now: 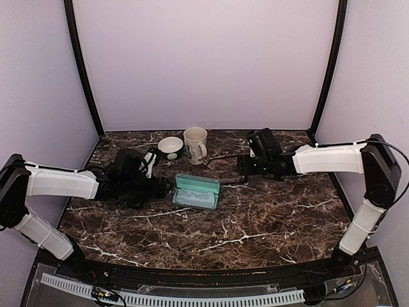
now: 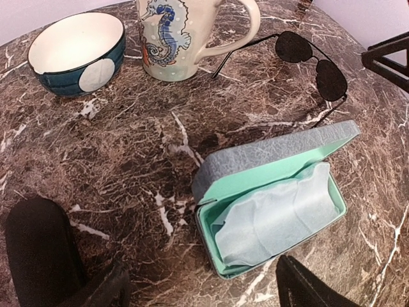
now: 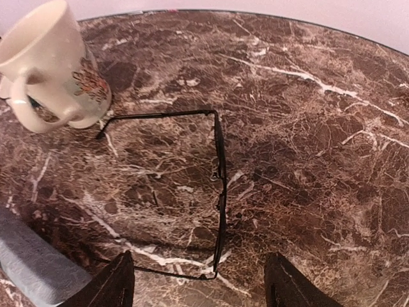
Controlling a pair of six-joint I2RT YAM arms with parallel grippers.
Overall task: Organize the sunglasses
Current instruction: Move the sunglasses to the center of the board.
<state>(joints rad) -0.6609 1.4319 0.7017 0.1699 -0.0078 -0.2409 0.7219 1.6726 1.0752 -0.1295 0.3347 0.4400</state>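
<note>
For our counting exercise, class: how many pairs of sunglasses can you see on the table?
1: the black wire-framed sunglasses lie unfolded on the table beside the mug, beyond the open case. Another pair could be hidden beneath the left arm.

No text, brand or number that you could read appears in any view: the mug (image 2: 185,45) bears only a seahorse picture (image 2: 167,29) and a reddish coral-like one, the bowl (image 2: 54,86) a blank sticker (image 2: 96,74).
</note>
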